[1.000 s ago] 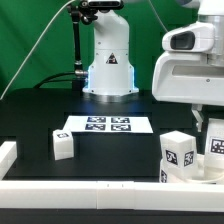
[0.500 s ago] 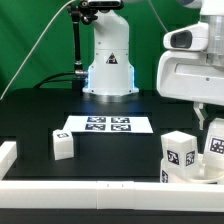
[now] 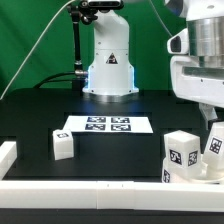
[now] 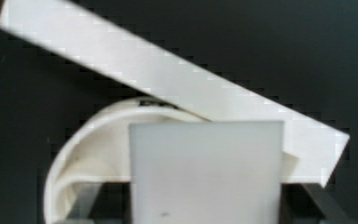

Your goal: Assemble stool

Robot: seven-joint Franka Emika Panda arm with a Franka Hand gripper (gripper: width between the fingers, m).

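Note:
My gripper [image 3: 213, 128] hangs at the exterior view's right and is shut on a white stool leg [image 3: 215, 146], which it holds tilted, with the tag showing. Just beside it is a larger white tagged part [image 3: 181, 153]; it is another leg, standing in the seat. In the wrist view the held leg [image 4: 208, 170] fills the gap between my dark fingers [image 4: 91, 202], and my gripper [image 4: 208, 208] is over the curved white seat [image 4: 91, 150]. Another white leg [image 3: 62, 145] lies alone toward the exterior view's left.
The marker board [image 3: 105, 125] lies flat in the middle of the black table. A white border rail [image 3: 90, 190] runs along the front and another piece [image 3: 8, 152] stands at the left; a rail [image 4: 158, 60] crosses the wrist view diagonally. The robot base [image 3: 108, 60] stands behind.
My gripper and the held leg have turned almost in place. The leg on the left and the marker board have not moved.

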